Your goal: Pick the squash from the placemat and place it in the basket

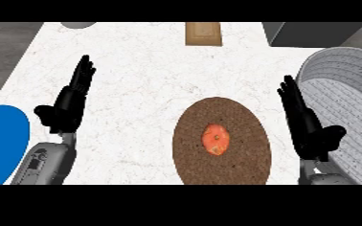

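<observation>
1. Your right hand [310, 124] stands at the right side of the view with its fingers [291, 96] straight and together, pointing toward 12 o'clock, holding nothing.
2. The squash [215, 140] lies at about 9 o'clock from that hand, near but apart from it, close to the middle of the round brown placemat [240, 167].
3. It looks slightly longer than wide, with its long axis running roughly 12 to 6 o'clock, so it is about parallel to your right fingers.
4. The grey basket [332, 88] sits just beside the right hand at about 2 o'clock, its rim running behind the hand.
5. Your left hand [67, 106] rests open at the left of the view, fingers up, empty, well apart from the squash. Judge the right hand the nearer one for the pick.
6. Farther out on the tabletop [141, 62]: a blue plate [10, 139] at the left edge and a tan board [203, 33] at 12 o'clock.
7. No brand, label or writing can be read anywhere.
</observation>
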